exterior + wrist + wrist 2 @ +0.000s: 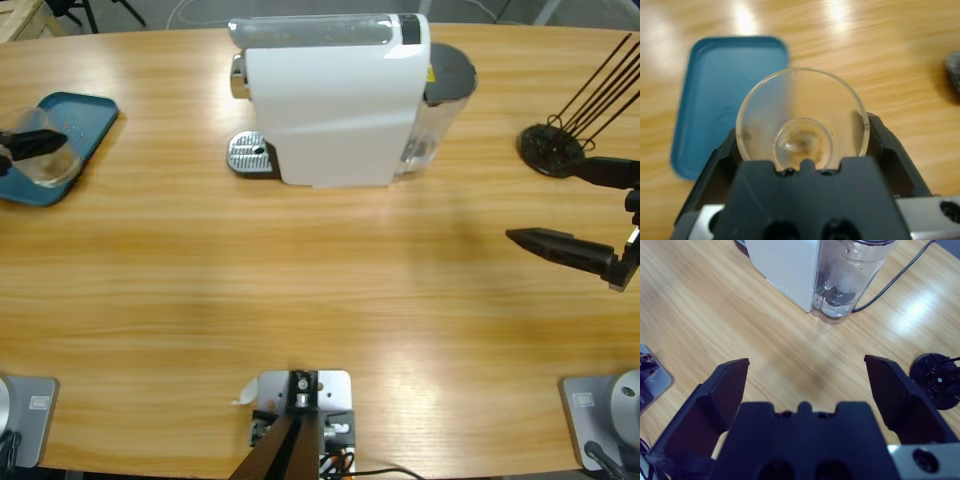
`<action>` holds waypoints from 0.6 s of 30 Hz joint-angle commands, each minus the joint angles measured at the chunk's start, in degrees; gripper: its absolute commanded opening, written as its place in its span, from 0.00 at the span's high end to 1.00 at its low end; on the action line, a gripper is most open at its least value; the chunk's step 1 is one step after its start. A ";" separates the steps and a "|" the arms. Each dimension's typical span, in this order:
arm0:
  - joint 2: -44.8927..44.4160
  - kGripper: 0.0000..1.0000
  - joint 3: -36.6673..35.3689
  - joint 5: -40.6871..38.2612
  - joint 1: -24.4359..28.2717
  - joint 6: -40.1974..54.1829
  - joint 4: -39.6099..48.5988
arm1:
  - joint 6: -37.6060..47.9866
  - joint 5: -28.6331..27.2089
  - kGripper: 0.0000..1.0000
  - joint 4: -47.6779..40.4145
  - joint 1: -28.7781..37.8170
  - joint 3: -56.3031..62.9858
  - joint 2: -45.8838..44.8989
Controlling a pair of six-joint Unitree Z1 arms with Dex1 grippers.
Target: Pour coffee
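A clear empty cup (42, 160) (802, 107) sits between the jaws of my left gripper (20, 150) (802, 135), which is shut on it at the table's far left, by the edge of a blue tray (75, 112) (725, 85). The white coffee machine (330, 100) (787, 265) stands at the back middle, with its metal drip grate (250, 155) facing left and nothing on it. My right gripper (545, 200) (805, 365) is open and holds nothing, at the right edge over bare wood, well right of the machine.
The machine's clear water tank (440, 110) (850, 275) is on its right side, with a black cable (890, 287) trailing from it. A black round stand with thin rods (550, 148) (935, 377) sits close to the right gripper. Bare wood spreads between the tray and the machine.
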 commanded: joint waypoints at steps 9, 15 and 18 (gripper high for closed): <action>11.43 0.51 1.66 0.49 11.55 -1.78 -11.65 | 0.56 0.13 0.00 -0.36 0.64 1.57 -0.16; 15.35 0.51 1.70 0.58 12.83 -1.62 -14.06 | 0.56 -0.04 0.00 -0.18 0.64 1.55 -0.25; 17.92 0.51 1.70 0.58 13.17 -1.78 -15.94 | 0.59 -0.04 0.00 0.05 0.64 1.51 -0.36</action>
